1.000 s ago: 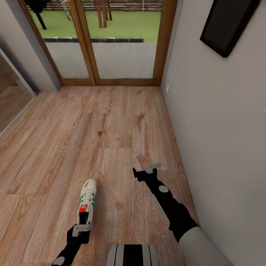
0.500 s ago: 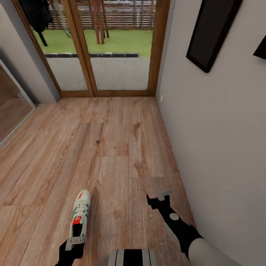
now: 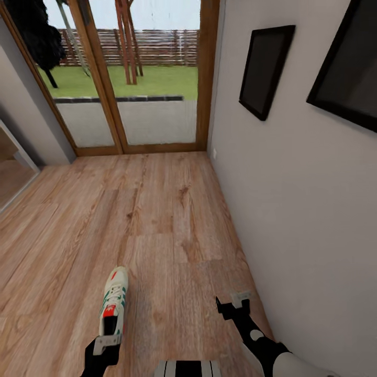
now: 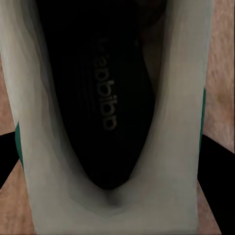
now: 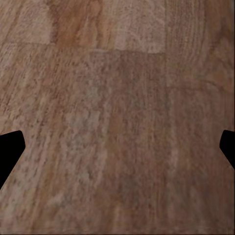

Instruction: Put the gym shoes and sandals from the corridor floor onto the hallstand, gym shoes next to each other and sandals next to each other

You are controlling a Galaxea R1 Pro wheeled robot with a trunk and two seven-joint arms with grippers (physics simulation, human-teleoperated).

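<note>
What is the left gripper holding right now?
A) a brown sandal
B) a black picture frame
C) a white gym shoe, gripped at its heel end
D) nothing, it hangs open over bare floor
C. In the head view the left gripper is closed on the heel of the white gym shoe, and the left wrist view looks straight into the shoe's dark insole between the fingers.
</note>
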